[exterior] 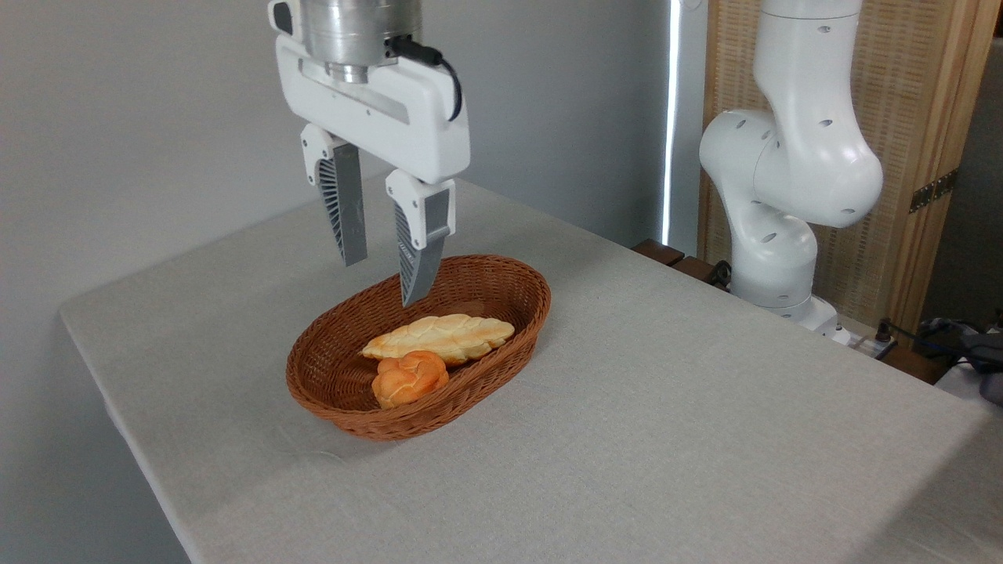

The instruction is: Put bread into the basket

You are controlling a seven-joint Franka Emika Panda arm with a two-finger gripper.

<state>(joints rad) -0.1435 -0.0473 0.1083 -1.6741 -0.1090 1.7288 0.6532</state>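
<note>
The bread (439, 337), a flat pale golden leaf-shaped loaf, lies inside the oval reddish-brown wicker basket (501, 286), across its middle. My gripper (380, 280) hangs above the basket's far left rim, open, with nothing between its grey ribbed fingers (345, 211). Its nearer fingertip sits just above and behind the loaf, apart from it.
A small round orange knotted roll (409, 377) rests in the basket in front of the loaf. The arm's white base (772, 235) stands at the table's far right edge. Grey cloth covers the table (666, 439). Its left edge drops off near the basket.
</note>
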